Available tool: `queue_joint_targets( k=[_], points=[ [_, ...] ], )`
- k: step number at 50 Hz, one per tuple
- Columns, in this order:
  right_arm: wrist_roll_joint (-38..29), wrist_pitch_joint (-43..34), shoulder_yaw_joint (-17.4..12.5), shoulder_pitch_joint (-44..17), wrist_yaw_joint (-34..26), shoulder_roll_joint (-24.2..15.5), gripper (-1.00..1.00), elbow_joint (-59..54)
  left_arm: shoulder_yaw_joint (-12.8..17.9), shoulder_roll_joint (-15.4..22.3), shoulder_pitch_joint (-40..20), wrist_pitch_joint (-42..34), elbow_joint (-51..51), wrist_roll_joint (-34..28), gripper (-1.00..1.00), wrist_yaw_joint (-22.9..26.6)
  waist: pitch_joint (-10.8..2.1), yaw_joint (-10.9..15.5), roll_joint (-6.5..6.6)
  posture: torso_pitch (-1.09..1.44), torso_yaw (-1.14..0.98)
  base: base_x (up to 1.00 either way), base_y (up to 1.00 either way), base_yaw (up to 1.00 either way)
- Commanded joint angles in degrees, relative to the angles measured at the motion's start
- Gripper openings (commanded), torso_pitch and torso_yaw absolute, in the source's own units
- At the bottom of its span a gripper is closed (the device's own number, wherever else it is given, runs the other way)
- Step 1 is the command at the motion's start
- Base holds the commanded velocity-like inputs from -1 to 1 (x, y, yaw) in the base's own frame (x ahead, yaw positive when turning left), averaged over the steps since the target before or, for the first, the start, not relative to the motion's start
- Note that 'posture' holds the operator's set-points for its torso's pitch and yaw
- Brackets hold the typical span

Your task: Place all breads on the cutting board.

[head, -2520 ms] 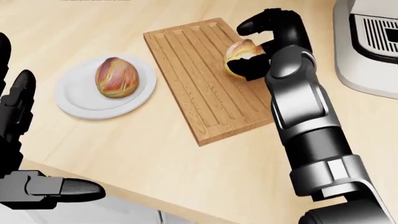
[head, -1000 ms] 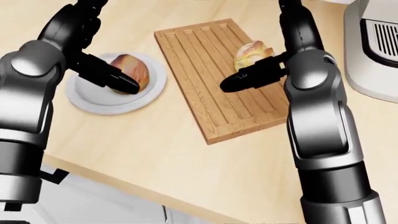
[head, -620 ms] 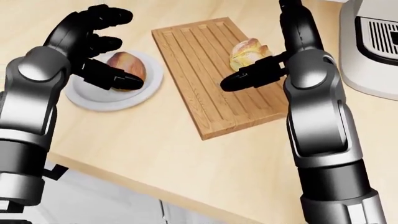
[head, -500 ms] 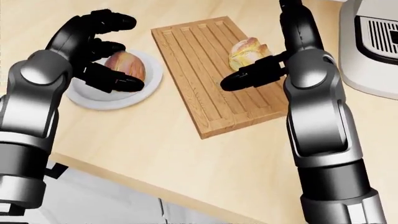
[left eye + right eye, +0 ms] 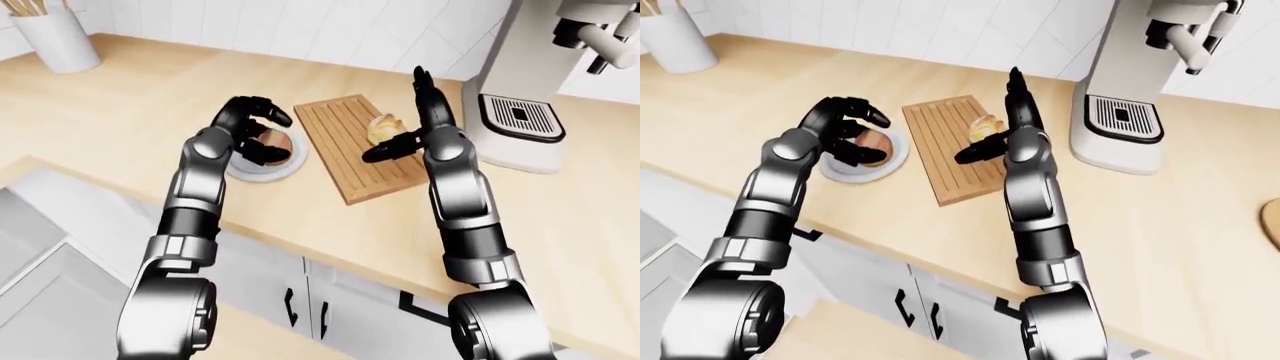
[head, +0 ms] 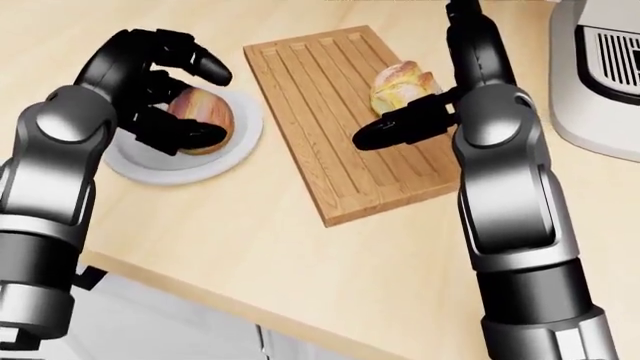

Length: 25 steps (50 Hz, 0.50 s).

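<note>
A wooden cutting board lies on the counter. One bread roll rests on its upper right part. My right hand stands open just right of that roll, fingers pointing to the view's top and thumb stretched left below it, holding nothing. A second, reddish-brown roll sits on a white plate left of the board. My left hand cups this roll from the left. Its fingers arch over the top and its thumb lies along the lower side, not closed tight; the roll still sits on the plate.
A white coffee machine stands right of the board, close to my right arm. A white utensil holder is at the far upper left. The counter edge runs along the bottom, with cabinets below.
My right hand let go of the roll on the board and stays beside it. My left arm came up to the plate, and its fingers have curled further over the roll there.
</note>
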<state>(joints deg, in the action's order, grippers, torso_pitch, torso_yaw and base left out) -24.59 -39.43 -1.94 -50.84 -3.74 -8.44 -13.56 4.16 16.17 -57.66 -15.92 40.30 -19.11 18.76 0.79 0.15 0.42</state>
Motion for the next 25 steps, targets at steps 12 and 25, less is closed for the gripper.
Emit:
queue_joint_targets(
  k=[12,25],
  points=[
    [-0.6,0.5,-0.5,-2.6,-0.1,-0.9,1.0,3.2,0.5,0.7,-7.2,-4.7,-8.1,0.6,-0.63,-0.6,-1.23,0.0,-0.13,0.0,0.0,0.0,0.0,0.0],
    [-1.2,-1.4,-0.6,-2.4,-1.6,-1.5,1.0,5.9,-1.9,-6.1,-14.2,-0.5,0.8,2.3,-0.69,-3.9,-0.99,0.4,-0.81,0.0,0.0,0.0,0.0,0.0]
  ],
)
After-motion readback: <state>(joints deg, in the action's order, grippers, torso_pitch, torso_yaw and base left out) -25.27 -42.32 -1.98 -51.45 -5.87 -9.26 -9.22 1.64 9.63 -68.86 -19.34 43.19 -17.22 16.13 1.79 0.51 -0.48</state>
